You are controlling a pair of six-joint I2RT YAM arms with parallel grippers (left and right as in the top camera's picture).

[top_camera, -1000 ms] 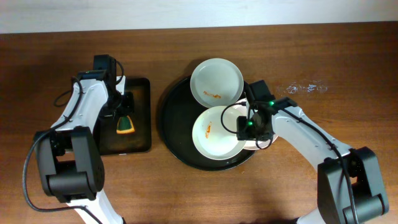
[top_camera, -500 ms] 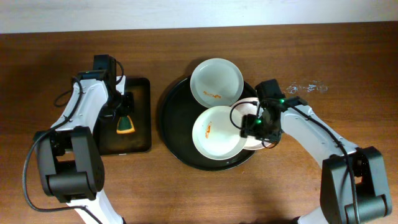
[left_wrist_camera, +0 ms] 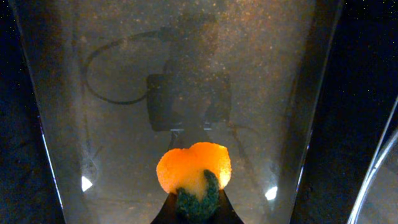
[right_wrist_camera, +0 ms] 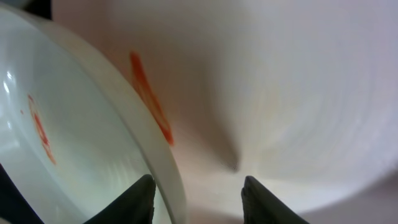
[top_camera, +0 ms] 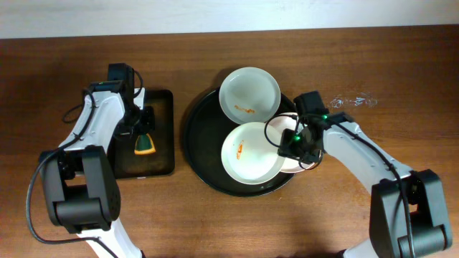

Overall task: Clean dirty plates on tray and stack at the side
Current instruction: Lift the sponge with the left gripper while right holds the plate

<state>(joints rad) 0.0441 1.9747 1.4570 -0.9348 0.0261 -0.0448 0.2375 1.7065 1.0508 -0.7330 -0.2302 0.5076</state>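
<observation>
The round black tray [top_camera: 204, 136] holds three white plates. One plate [top_camera: 249, 95] lies at the tray's far edge with an orange smear. A second plate [top_camera: 247, 154] lies in the middle, also smeared. A third plate [top_camera: 280, 127] lies at the tray's right, partly under the second and under my right gripper [top_camera: 294, 145]. In the right wrist view the open right gripper [right_wrist_camera: 199, 199] straddles the second plate's [right_wrist_camera: 74, 143] rim, above the smeared third plate [right_wrist_camera: 298, 81]. My left gripper [top_camera: 143, 135] is shut on an orange and green sponge [left_wrist_camera: 193, 171].
A smaller rectangular black tray [top_camera: 161, 107] lies at the left under the sponge. Small clear glinting bits [top_camera: 351, 100] lie on the wooden table right of the round tray.
My right gripper has shifted a little to the right, over the third plate, showing more of the second plate. The left arm and sponge have not moved.
</observation>
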